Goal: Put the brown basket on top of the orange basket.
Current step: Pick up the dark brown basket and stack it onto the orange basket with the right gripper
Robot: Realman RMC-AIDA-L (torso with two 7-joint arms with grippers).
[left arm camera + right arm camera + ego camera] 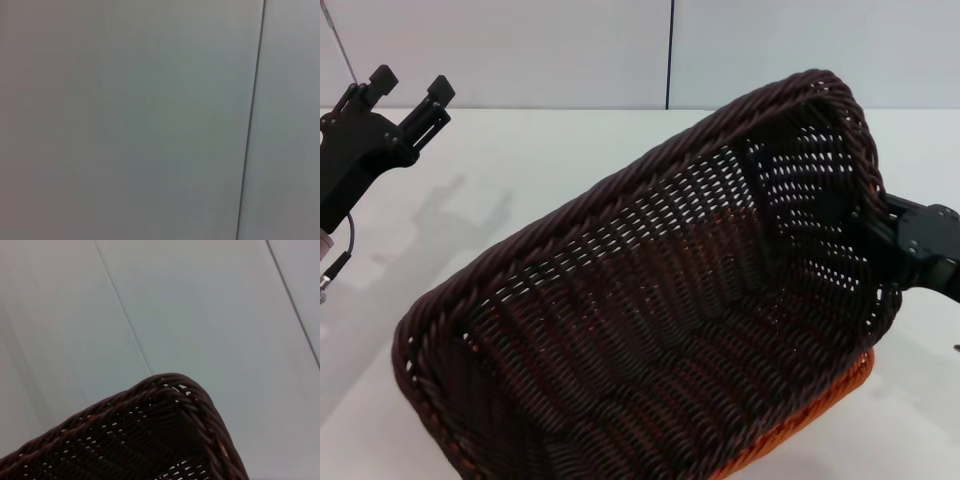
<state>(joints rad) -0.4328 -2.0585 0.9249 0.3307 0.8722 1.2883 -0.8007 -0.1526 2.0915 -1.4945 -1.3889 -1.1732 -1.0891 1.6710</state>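
The brown basket is hanging tilted over the orange basket, its far right end lifted high and its near left end dipping low, so that only a strip of orange rim and wall is showing beneath its lower right edge and a faint orange glow is coming through the weave of its floor. The right end effector is reaching in from the right side and is clamped on the raised short wall of the brown basket, one finger showing dark inside through the weave; the right wrist view is showing that same braided corner against the wall behind. Judging from this, the step in hand is the lowering and levelling of the brown basket into its seat. To do it well, the raised end should be coming down slowly while the low end is acting as the pivot, the two rims being kept parallel and the long sides aligned so the sloping walls are nesting rather than catching. Release should wait until the basket is lying flat. The left end effector is idling with its fingers apart, raised well clear above the white bench at the far left.
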